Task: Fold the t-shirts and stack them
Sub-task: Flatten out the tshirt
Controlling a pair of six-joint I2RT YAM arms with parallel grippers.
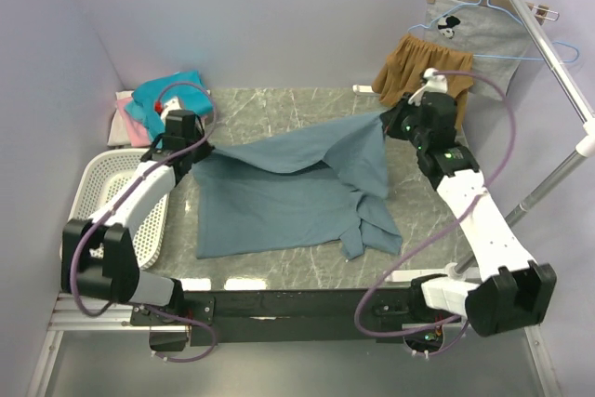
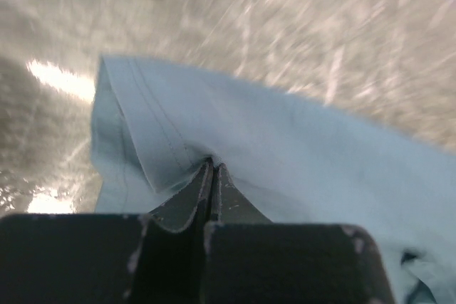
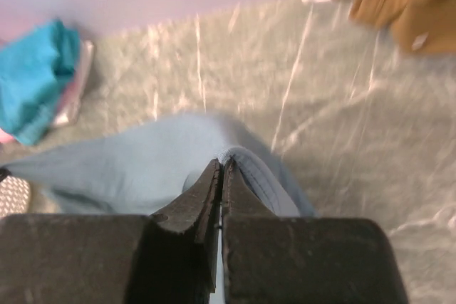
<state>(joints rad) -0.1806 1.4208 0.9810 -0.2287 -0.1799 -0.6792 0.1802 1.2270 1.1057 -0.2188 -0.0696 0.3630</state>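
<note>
A large dusty grey-blue t-shirt (image 1: 288,192) lies rumpled across the marble table, lifted at two points. My left gripper (image 1: 203,149) is shut on its hemmed edge (image 2: 142,140) at the left. At the back right, my right gripper (image 1: 390,118) is shut on a ribbed edge (image 3: 249,161) of the same shirt. The cloth hangs stretched between the two grips, and its lower part rests on the table. A bright teal t-shirt (image 1: 165,92) sits on pink and white ones (image 1: 125,118) in the far left corner.
A white plastic basket (image 1: 104,194) stands at the left edge. Mustard-brown shorts (image 1: 418,67) hang at the back right beside a grey printed garment (image 1: 469,34) on a hanger. A metal rack pole (image 1: 548,62) runs along the right side.
</note>
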